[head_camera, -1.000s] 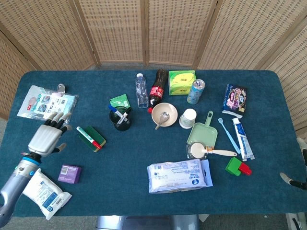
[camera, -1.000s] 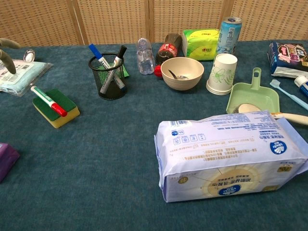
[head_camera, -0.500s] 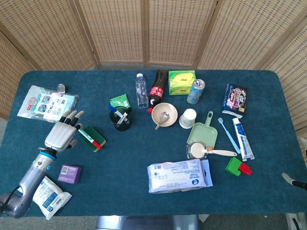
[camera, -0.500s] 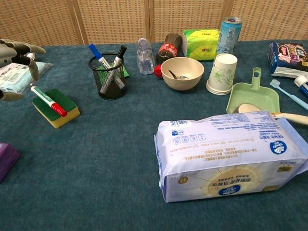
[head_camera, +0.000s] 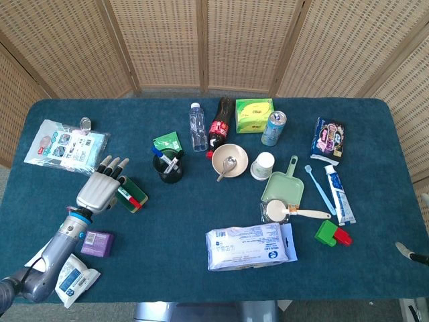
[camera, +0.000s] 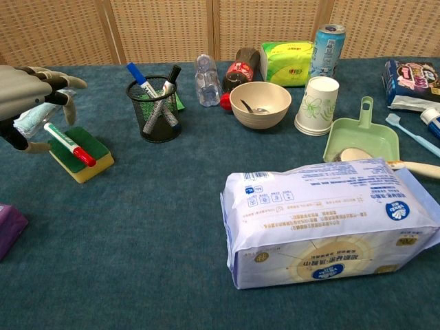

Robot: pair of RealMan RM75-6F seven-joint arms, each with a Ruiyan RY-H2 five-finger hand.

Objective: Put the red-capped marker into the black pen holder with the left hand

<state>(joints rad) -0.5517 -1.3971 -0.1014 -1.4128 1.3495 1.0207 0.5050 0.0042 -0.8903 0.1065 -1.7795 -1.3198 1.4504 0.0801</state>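
Deep teal cloth covers the table. The marker is white with green print and a red cap, on a green-and-yellow sponge. The pen holder is black mesh. The left hand is silver-grey with dark finger joints. A purple box lies near the left edge.

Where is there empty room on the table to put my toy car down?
Bare cloth lies between the sponge and the wipes pack, and along the front edge left of that pack. It is crowded around the bowl, paper cup and dustpan.

Screened test table, household clutter
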